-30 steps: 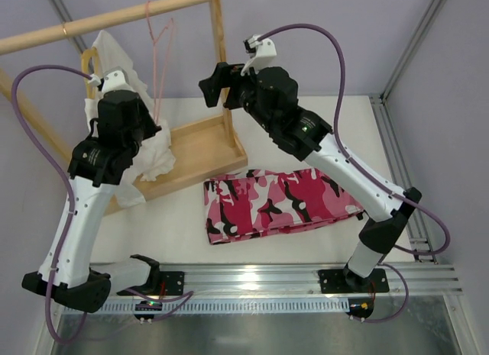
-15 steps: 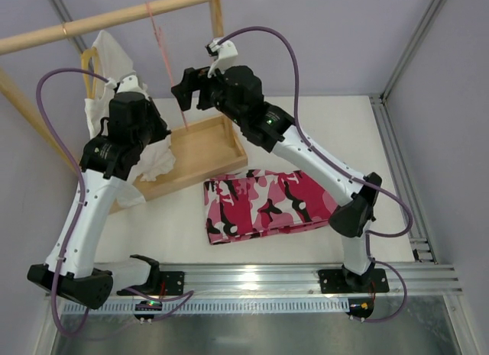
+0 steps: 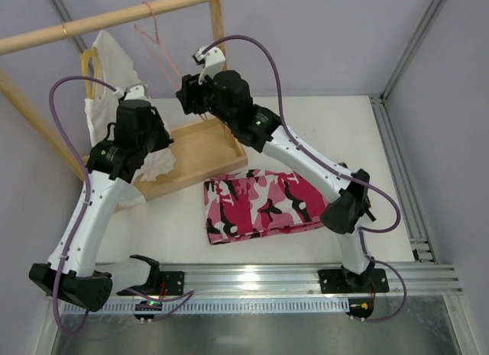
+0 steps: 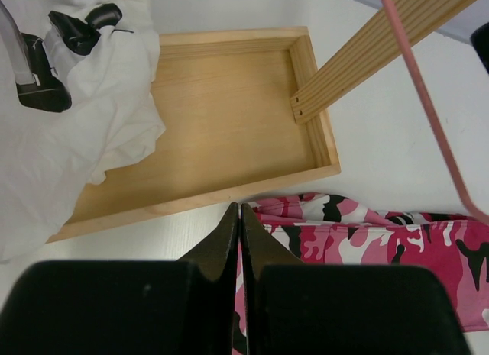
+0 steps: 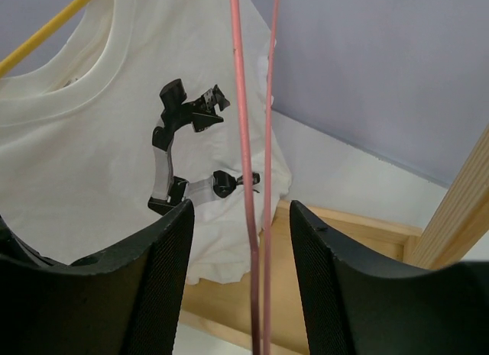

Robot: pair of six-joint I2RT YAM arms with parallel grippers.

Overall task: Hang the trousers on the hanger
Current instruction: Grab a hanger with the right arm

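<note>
While the pale-pink wire hanger [image 5: 238, 103] is dangling between the parted fingers of my right gripper [image 5: 241, 210], I am centring its wires before pinching, my left gripper [image 4: 239, 217] hovering, fingers together, high above the wooden tray on the table [image 3: 321, 133].

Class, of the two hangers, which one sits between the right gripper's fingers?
The thin pink wire hanger: its wires run between the right gripper's open fingers. The yellow hanger, carrying the white T-shirt, lies off to one side.

Matt cloth trousers [image 3: 279, 204], smooth wooden tray [image 3: 200, 150]
</note>
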